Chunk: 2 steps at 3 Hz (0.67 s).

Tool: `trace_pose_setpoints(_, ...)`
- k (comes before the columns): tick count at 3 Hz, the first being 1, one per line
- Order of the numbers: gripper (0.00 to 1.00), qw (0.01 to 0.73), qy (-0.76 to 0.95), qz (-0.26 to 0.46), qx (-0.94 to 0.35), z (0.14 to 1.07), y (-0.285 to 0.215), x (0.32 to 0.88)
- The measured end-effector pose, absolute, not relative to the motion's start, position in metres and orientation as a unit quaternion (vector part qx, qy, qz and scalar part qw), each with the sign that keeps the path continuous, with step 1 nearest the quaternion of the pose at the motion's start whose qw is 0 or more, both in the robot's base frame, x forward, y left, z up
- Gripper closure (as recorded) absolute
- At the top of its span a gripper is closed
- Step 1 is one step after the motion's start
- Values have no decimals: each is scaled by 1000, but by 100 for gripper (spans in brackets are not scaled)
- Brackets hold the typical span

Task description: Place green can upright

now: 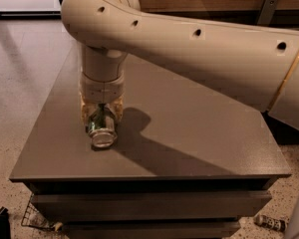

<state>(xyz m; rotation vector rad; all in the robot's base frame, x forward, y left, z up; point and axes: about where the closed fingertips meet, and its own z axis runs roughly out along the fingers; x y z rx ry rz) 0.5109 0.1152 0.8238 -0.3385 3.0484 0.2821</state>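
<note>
The green can [100, 127] lies on its side on the grey table [189, 133] near the left front, its silver end facing the camera. My gripper [101, 114] comes straight down on it from the cream arm, with a finger on each side of the can's body. The fingers [116, 114] are closed against the can. Most of the can's green body is hidden by the gripper.
The table's left and front edges are close to the can. A wire basket [37, 218] and a small can [271, 223] lie on the speckled floor below. A wooden wall runs behind the table.
</note>
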Motion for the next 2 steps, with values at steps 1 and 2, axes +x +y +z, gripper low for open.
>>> trace_pose_setpoints(1,100,31,989,91,-110,824,115,510)
trace_pose_setpoints(2,100,44,987,100,-121,826,117,514)
